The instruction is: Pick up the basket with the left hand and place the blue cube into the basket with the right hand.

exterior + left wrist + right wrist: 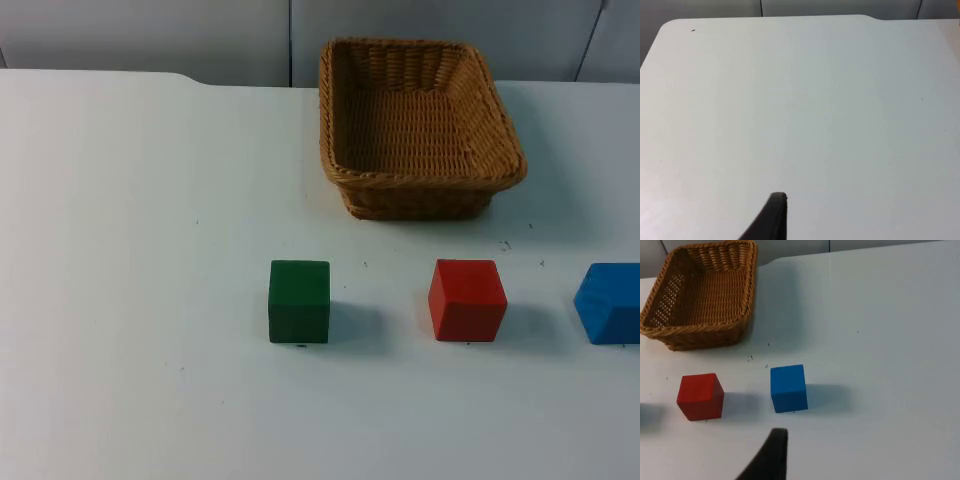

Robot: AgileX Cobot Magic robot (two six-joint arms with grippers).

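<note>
The left gripper (776, 220) hangs over bare white table (815, 110); how far it is open I cannot tell. The right gripper (771, 457) hangs near the blue cube (788, 388), grip also unclear, holding nothing. In a row stand the green cube (299, 301), red cube (467, 299) and blue cube, well apart. Behind them the wicker basket (420, 182) stands upright near the table's far edge.

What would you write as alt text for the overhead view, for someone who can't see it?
A woven basket sits empty at the back of a white table, by the grey wall. In front of it, three cubes stand apart in a row: a green cube, a red cube, and a blue cube cut off by the picture's right edge.
</note>
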